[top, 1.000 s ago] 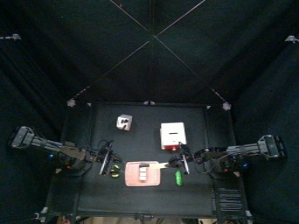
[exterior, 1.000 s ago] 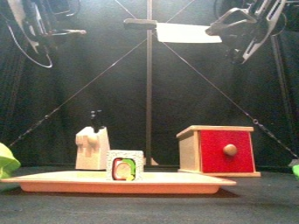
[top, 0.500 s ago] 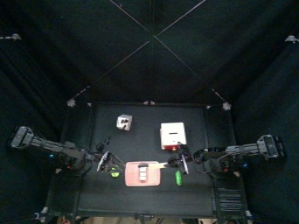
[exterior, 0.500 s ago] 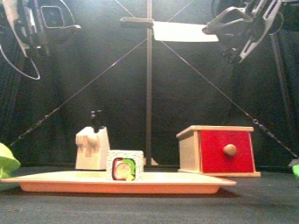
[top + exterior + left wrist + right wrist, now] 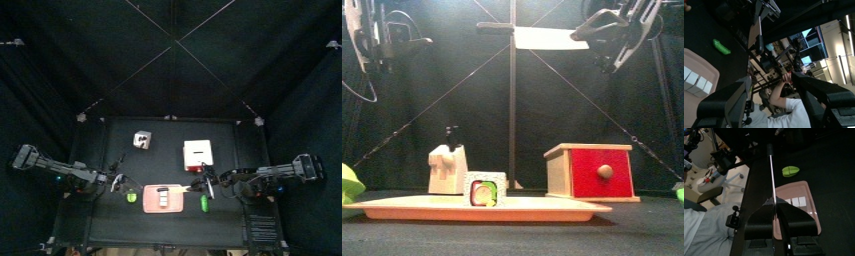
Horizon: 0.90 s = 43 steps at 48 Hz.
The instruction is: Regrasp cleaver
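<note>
The cleaver (image 5: pixel 556 38) hangs high above the table, its pale blade level and its dark handle pointing toward the left arm. My right gripper (image 5: pixel 605 27) is shut on the blade's far end. The right wrist view shows the cleaver (image 5: pixel 773 178) edge-on as a thin line running out from the closed right gripper (image 5: pixel 773 203). At the same height, my left gripper (image 5: pixel 393 35) stands wide open, apart from the handle. In the left wrist view the left gripper (image 5: pixel 771 85) holds nothing between its jaws.
A pink tray (image 5: pixel 396 208) with a sushi piece (image 5: pixel 484 190) lies at the table's front. Behind it stand a white knife block (image 5: pixel 446 166) and a wooden box with a red face (image 5: pixel 591 171). Green pieces (image 5: pixel 202 205) lie beside the tray. A person shows beyond the curtains.
The left gripper has moved slightly left, no closer to the cleaver's handle, still open. The right gripper with the cleaver has drifted slightly left.
</note>
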### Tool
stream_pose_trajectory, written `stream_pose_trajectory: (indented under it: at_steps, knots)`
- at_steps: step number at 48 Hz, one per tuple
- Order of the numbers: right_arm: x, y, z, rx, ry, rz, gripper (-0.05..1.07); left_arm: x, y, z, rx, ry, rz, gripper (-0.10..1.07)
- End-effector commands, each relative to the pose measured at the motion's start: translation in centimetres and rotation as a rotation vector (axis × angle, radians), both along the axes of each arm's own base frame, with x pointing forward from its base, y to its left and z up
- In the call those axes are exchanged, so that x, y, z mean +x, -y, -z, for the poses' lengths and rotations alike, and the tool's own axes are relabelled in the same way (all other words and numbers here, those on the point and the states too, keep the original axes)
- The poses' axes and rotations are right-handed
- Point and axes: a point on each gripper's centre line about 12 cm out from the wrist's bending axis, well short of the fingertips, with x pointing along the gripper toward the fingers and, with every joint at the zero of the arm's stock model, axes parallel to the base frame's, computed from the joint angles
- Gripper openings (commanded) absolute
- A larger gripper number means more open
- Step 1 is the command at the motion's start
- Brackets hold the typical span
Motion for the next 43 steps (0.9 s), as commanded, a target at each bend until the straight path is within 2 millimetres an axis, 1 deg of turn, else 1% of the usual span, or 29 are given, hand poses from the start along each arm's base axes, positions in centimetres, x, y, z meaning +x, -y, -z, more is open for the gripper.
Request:
stream_pose_trajectory:
  at_steps: [1, 6, 12, 15, 20, 25, 35, 43]
  knots:
    - [0.2, 0.0, -1.3, 0.002, 0.039, -0.003, 0.19, 0.2, 0.0, -0.4, -0.004, 0.004, -0.003, 0.97]
    - [0.3, 0.0, -1.4, 0.000, 0.040, -0.003, 0.19, 0.5, 0.2, -0.3, 0.053, -0.007, 0.007, 0.97]
    - [0.5, 0.0, -1.3, -0.005, 0.036, -0.006, 0.19, 1.5, 0.3, -0.8, 0.221, -0.012, 0.031, 0.96]
    - [0.6, 0.0, -1.1, -0.005, 0.032, -0.007, 0.19, 2.2, 0.3, -0.9, 0.329, -0.049, 0.043, 0.96]
    - [0.6, 0.0, -1.2, -0.005, 0.034, -0.005, 0.19, 3.4, 0.1, -1.1, 0.418, -0.130, 0.046, 0.96]
    - [0.6, 0.0, -1.0, -0.005, 0.029, -0.005, 0.19, 4.2, 0.1, -1.7, 0.477, -0.147, 0.053, 0.96]
    - [0.7, 0.1, -0.9, -0.004, 0.024, -0.002, 0.19, 5.5, 0.5, -2.8, 0.589, -0.098, 0.073, 0.96]
    - [0.8, 0.1, -0.8, -0.001, 0.021, -0.001, 0.19, 7.2, 1.0, -2.9, 0.664, -0.090, 0.096, 0.96]
